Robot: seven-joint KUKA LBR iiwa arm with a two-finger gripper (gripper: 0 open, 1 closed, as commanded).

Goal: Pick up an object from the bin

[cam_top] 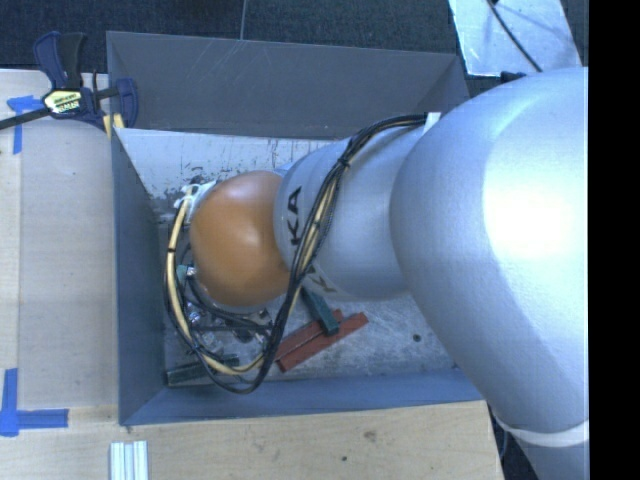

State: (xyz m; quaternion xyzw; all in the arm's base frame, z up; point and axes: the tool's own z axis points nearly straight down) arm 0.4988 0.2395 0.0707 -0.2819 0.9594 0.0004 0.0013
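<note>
My gripper (215, 322) is low in the bin's left half, mostly hidden under the arm's orange cover, with only dark parts of its body showing among the cables. A red-brown flat bar (318, 340) lies on the bin floor just right of it, near the front wall. A small teal-green piece (324, 314) rests across the bar's upper end. Close to the front left corner, just below the gripper, a dark flat piece (188, 373) lies on the floor. I cannot tell whether it is a loose thing or part of the gripper.
The large silver arm reaches in from the right and covers the middle and right of the bin. Yellow and black cables loop round the cover and hang down to the floor near the front wall. The left wall is close beside the gripper.
</note>
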